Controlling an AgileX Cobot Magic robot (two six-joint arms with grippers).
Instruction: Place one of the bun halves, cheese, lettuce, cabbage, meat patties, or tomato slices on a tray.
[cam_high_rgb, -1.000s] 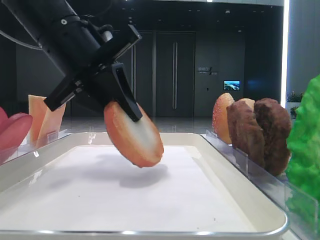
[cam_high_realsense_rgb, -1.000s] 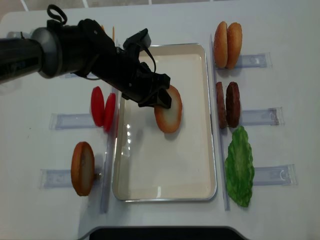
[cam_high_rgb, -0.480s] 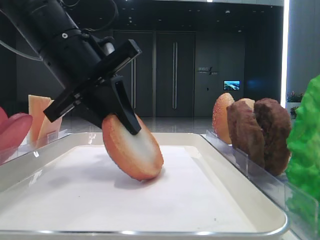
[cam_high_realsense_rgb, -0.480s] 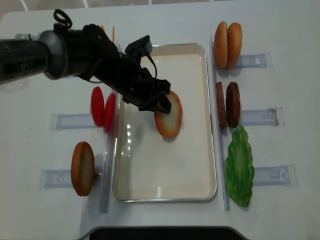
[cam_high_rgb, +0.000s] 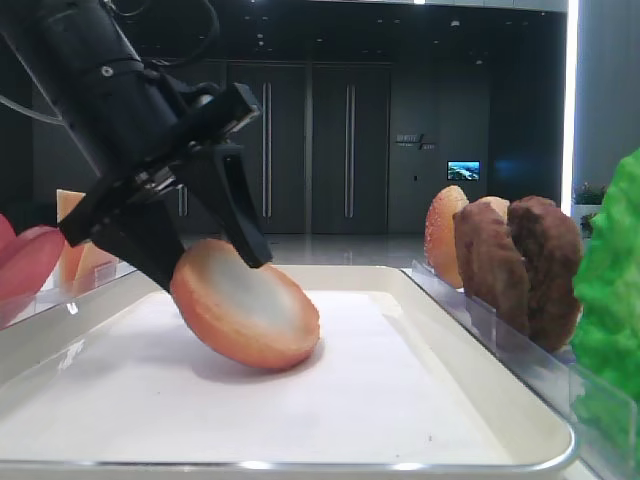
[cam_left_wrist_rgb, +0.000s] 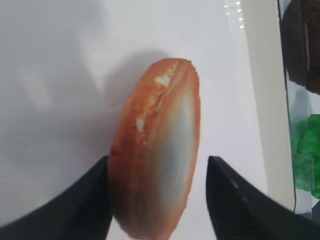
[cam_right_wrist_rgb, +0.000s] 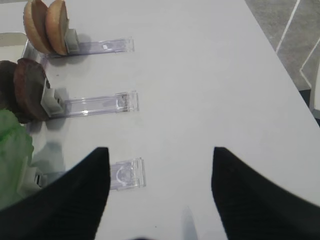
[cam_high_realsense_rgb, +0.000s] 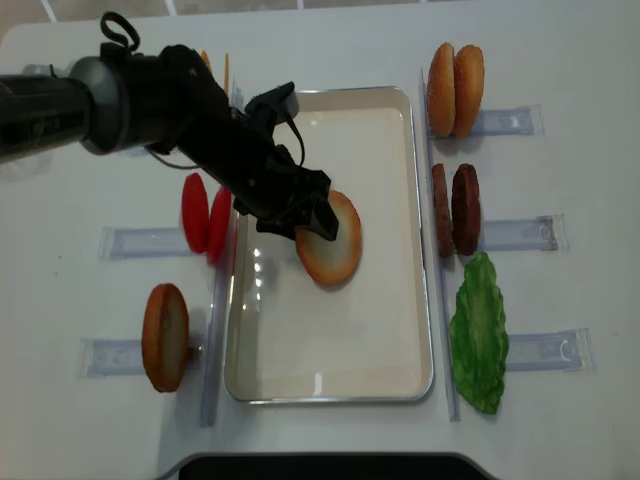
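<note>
Leaning on the white liner of the cream rectangular tray (cam_high_realsense_rgb: 415, 230), the round orange-brown bun half (cam_high_realsense_rgb: 329, 238) rests tilted, its lower edge on the liner and its pale cut face turned upward. The black left gripper (cam_high_realsense_rgb: 298, 218) sits over the bun's upper edge with its jaws parted on either side; in the left wrist view one finger (cam_left_wrist_rgb: 80, 200) touches the crust while the other stands clear of the pale face. The black right gripper (cam_right_wrist_rgb: 159, 187) hovers above the white table (cam_right_wrist_rgb: 200, 75), jaws spread wide, holding nothing.
</note>
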